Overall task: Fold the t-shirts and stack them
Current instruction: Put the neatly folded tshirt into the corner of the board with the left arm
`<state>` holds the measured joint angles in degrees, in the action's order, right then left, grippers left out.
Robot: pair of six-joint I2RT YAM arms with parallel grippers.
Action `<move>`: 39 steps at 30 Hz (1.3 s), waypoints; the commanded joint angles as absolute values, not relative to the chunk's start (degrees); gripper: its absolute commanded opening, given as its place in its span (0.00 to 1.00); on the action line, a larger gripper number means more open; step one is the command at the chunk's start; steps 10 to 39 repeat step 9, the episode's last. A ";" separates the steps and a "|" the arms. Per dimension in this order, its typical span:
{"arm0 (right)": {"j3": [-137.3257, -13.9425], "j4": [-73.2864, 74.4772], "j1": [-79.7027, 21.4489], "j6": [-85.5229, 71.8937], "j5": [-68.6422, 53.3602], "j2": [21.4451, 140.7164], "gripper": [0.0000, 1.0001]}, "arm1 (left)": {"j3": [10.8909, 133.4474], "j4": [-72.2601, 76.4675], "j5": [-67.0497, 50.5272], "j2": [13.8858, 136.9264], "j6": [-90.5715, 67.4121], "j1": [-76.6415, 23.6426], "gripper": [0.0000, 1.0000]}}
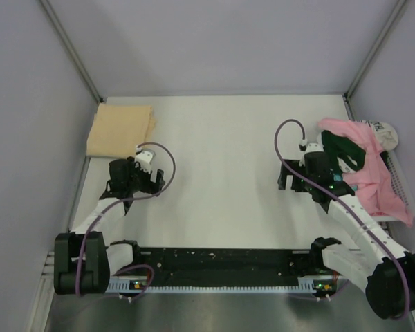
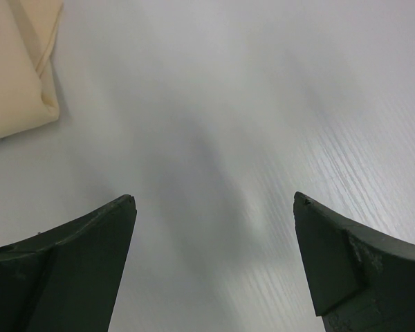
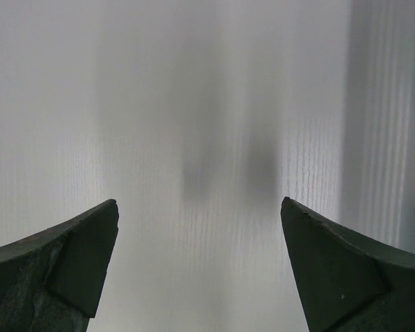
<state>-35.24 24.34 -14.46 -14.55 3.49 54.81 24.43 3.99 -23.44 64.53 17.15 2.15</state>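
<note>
Jaws on both arms stood spread wide with nothing between them, the left gripper (image 2: 214,200) and the right gripper (image 3: 200,204) each hanging over bare surface (image 1: 221,152). One pale yellow-peach t-shirt (image 1: 121,129) lay folded flat in the far-left corner, a near-square packet whose slightly longer side ran left to right, its edges skewed a little from the wall. The unfolded ones sat heaped at the far right: a dark green t-shirt (image 1: 346,149) lying over a crumpled pink t-shirt, both spilling out of a white mesh basket (image 1: 401,183). The heap had no clean axis, though the pink cloth trailed from the far side toward the near-right edge. Which way its collar or hem pointed could not be told. The step in hand looked like fetching the next shirt, and the right arm, just beside the heap, seemed the one to do it. Doing it well would likely mean pinching only the top green layer at a loose edge, lifting it free of the pink one, and dragging it to the open middle. There both arms could spread it flat, collar away, before any fold.
</note>
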 commanded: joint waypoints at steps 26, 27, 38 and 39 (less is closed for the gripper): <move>-35.24 20.74 -14.15 -14.33 5.01 53.61 0.99 | 23.99 10.90 -22.94 65.13 14.94 2.28 0.99; -35.24 20.74 -14.15 -14.33 5.01 53.61 0.99 | 23.99 10.90 -22.94 65.13 14.94 2.28 0.99; -35.24 20.74 -14.15 -14.33 5.01 53.61 0.99 | 23.99 10.90 -22.94 65.13 14.94 2.28 0.99; -35.24 20.74 -14.15 -14.33 5.01 53.61 0.99 | 23.99 10.90 -22.94 65.13 14.94 2.28 0.99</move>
